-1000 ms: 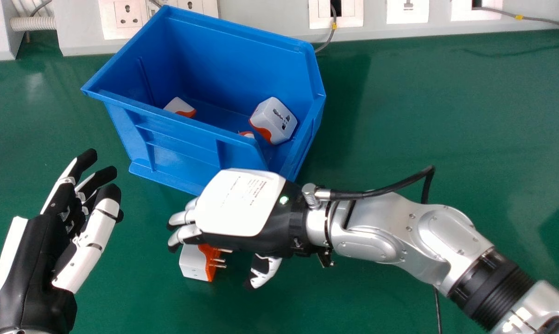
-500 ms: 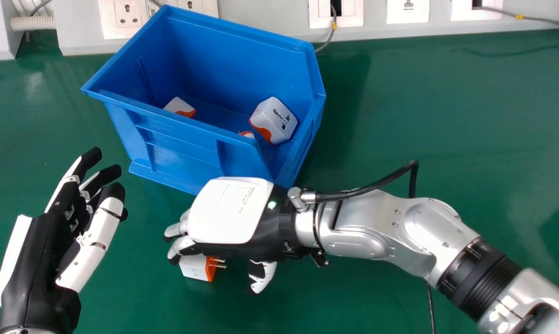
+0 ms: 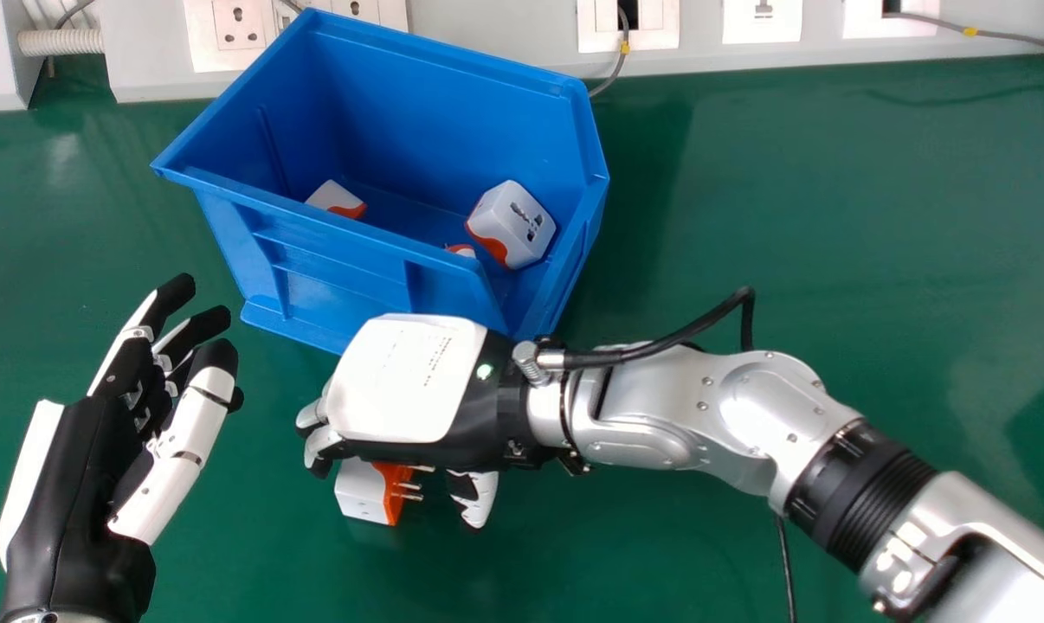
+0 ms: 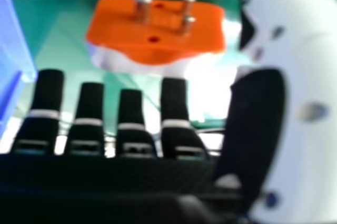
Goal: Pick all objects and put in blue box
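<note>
The right robot hand (image 3: 401, 381) hangs palm down over a white and orange plug adapter (image 3: 364, 497) on the green counter (image 3: 790, 216), in front of the blue box (image 3: 331, 268). The hand is wide: in the right hand view its fingers (image 4: 131, 113) are stretched out side by side and its thumb (image 4: 258, 124) stands apart from them. The adapter sits partly hidden beneath the hand's edge in the head view, its metal pins (image 3: 408, 491) pointing towards the thumb. Whether the fingers touch it, I cannot tell.

Three more adapters lie in the box: one (image 3: 518, 221) tilted near the right side with its socket holes showing, one (image 3: 330, 197) farther left, and one (image 3: 462, 251) mostly hidden behind the front wall. The left robot hand (image 3: 72, 484) is at the left of the head view, its fingers loosely extended. White wall sockets (image 3: 241, 26) are mounted on the pale panel behind the box.
</note>
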